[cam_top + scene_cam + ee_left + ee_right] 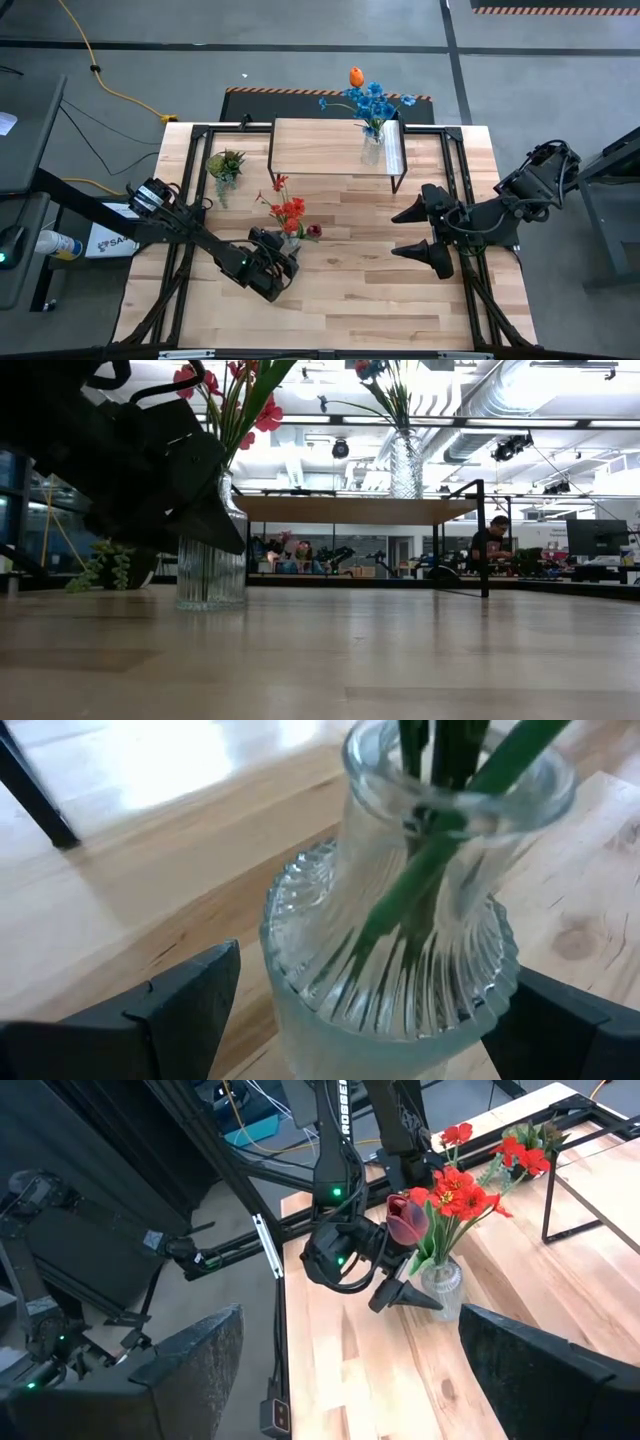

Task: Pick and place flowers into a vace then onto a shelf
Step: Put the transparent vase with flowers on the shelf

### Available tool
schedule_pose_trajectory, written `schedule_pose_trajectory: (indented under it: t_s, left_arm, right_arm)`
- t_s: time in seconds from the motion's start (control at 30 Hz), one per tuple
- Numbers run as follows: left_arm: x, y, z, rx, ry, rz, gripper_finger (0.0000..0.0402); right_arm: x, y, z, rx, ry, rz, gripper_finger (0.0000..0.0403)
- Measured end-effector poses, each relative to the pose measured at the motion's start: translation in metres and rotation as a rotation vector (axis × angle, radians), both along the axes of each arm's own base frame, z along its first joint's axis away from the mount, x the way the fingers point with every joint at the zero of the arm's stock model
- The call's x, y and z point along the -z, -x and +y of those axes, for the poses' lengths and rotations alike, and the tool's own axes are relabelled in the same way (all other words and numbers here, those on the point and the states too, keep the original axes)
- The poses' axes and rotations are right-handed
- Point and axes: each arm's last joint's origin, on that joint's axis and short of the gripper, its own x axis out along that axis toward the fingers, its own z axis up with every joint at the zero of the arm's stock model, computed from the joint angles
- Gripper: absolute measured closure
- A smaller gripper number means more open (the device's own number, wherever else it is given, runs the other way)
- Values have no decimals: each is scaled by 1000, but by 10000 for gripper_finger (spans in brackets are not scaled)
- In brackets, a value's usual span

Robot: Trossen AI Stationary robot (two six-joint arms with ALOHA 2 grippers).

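A clear ribbed glass vase (400, 980) stands on its base on the table (380, 300), near the middle. It holds the red flowers (290, 212) and the dark pink bud (314, 231). My left gripper (286, 260) is open and slanted downward at the vase's near-left side, with a finger on each side of the ribbed body (210, 575). A second glass vase (372, 150), with the blue flowers (375, 100) and the orange tulip (356, 77), stands on the shelf (330, 145). My right gripper (400, 232) is open and waits right of centre. My left gripper (375, 1010) has its fingers on either side of the vase's lower ribbed body (330, 970), coming slanted downward from the table's left. A thin gap shows at one finger (190, 1005). The other finger (560, 1020) lies close against the glass, and I cannot tell whether it touches. The vase stands upright on the table.
A small green potted plant (225, 165) sits left of the shelf. Black frame rails (455, 180) run along the table's sides. The shelf's black legs (395, 180) stand just beyond the red flowers. Bare wood lies toward the near edge. A person (490, 540) sits far behind the table.
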Motion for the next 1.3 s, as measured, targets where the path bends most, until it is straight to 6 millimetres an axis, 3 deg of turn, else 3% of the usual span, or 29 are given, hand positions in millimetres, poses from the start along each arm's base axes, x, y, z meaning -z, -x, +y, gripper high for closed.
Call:
schedule_pose_trajectory:
  t_s: [0.73, 0.83, 1.0, 1.3]
  left_arm:
    - [24, -8, -5, -7, -11, -19, 4]
    - [24, -8, -4, -12, -24, -25, 21]
    - [23, -8, -4, -20, -44, -41, 84]
    - [22, -9, -5, -20, -31, -58, 88]
  right_arm:
    - [0, 0, 0, 0, 2, 0, 45]
    - [0, 0, 0, 0, 3, 0, 45]
    - [0, 0, 0, 0, 3, 0, 45]
    - [0, 0, 0, 0, 2, 0, 45]
